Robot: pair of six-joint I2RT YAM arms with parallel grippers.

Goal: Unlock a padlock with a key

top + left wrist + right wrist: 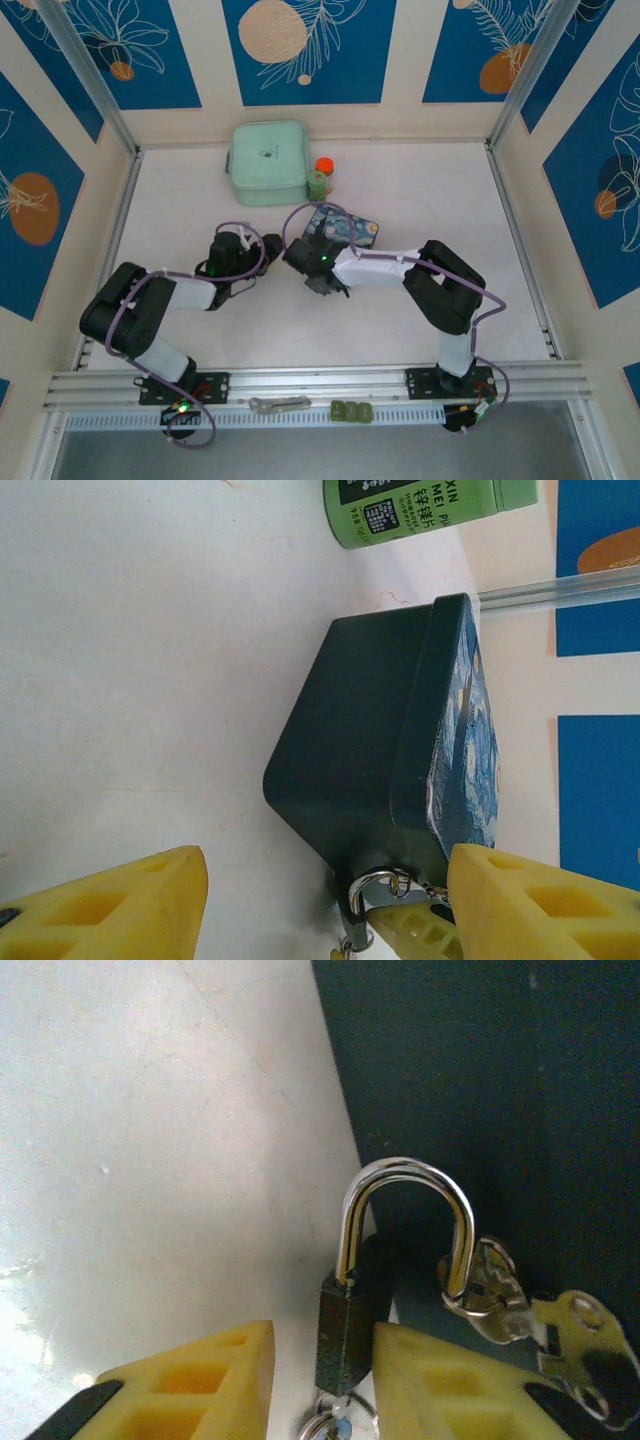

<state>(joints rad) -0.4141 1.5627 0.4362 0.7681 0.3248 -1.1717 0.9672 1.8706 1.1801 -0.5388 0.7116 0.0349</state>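
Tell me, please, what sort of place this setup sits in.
Probably a purpose-built robot test booth: a white table edged by aluminium rails, blue-and-cream patterned wall panels closing it in, and a left arm and right arm bolted at the near edge.

- Two robot arms: one left arm and one right arm.
- Four yellow jaws, two on each arm.
- One counter, white.
- One padlock, small and dark, with one shiny loop on top.
- One blue box with swirly paint.
- One pale green case.
- One green bottle.
- One small orange thing just behind the bottle.
- One grey metal tool on the rail at the front.
- Three small green lumps near that tool: one, another and a third.
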